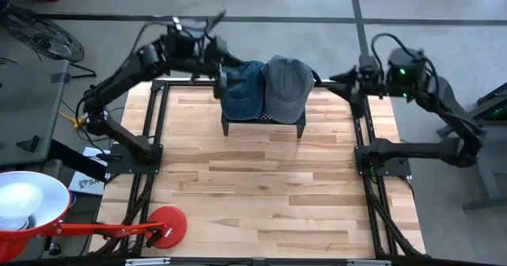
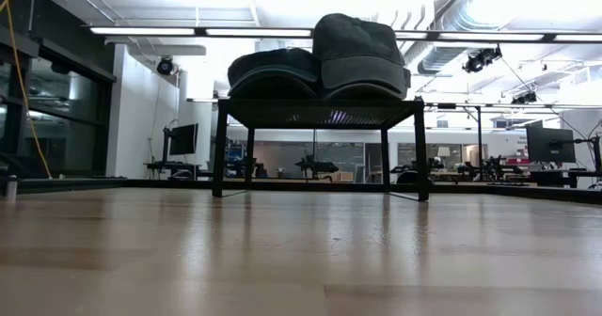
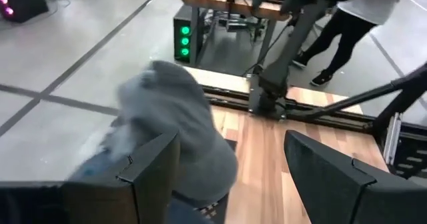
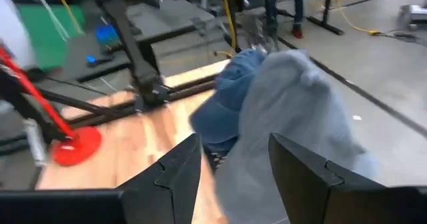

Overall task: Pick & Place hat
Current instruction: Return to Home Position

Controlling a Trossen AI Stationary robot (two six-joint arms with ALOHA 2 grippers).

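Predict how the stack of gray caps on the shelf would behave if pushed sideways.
The gray caps would probably slide or topple, not move as one: the stack stands taller than the blue caps beside it. They likely feel soft and light, being cloth with rounded, sagging crowns.

Left arm (image 1: 119,76) and right arm (image 1: 444,104) bent at the elbows, both sets of jaws parted, empty.

Grey concrete floor (image 1: 444,5) surrounds the wooden table (image 1: 261,195); long ceiling lights (image 2: 150,30) glow above distant monitors (image 2: 550,145).
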